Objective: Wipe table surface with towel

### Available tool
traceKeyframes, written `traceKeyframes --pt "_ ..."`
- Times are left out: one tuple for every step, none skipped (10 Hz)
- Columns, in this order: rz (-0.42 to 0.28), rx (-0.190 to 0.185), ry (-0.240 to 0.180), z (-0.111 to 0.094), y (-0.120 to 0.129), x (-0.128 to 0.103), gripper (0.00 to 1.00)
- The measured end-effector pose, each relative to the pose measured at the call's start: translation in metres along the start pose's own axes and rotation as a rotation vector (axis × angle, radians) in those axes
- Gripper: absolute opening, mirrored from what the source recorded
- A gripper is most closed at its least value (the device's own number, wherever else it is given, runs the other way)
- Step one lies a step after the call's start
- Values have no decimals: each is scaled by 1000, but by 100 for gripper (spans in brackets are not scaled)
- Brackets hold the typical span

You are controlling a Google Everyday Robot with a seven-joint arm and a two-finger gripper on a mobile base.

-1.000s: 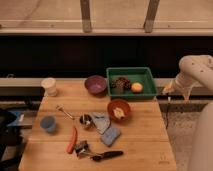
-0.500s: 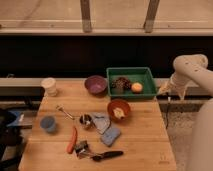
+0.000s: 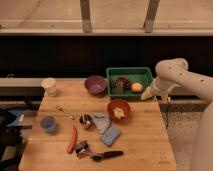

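A grey-blue towel [image 3: 101,121] lies crumpled near the middle of the wooden table [image 3: 145,145], just left of and below an orange bowl [image 3: 119,109]. A blue sponge [image 3: 111,135] lies against the towel's lower right. My gripper [image 3: 147,94] hangs at the end of the white arm [image 3: 172,75] over the table's right edge, beside the right front corner of the green bin [image 3: 129,76]. It is well to the right of the towel and higher than it, and it holds nothing that I can see.
The green bin holds a dark item and a yellow fruit [image 3: 136,87]. A purple bowl [image 3: 95,84], a white cup [image 3: 49,86], a blue cup [image 3: 48,123], a metal scoop [image 3: 84,120], a red-orange item [image 3: 73,140] and a black-handled knife [image 3: 106,155] crowd the table.
The arm has swung left and down, bringing the gripper from beyond the table's right side to the bin's right front corner. Nothing on the table has moved.
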Motion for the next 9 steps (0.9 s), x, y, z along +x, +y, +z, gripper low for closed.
traceKeyframes --pt "-47 -10 -4 -1 18 8 76" --pt "-114 -21 -15 -5 42 17 76" --pt "-172 -38 -32 -14 65 25 76" --pt "-223 -48 -50 -25 78 31 76" --pt "-276 -64 -64 -36 92 39 72" --pt "-330 -92 -63 -44 112 51 63" --pt "-373 -113 -62 -49 127 64 53" --pt "-398 -117 -63 -51 131 73 48" --pt "-403 -119 -62 -51 133 75 48"
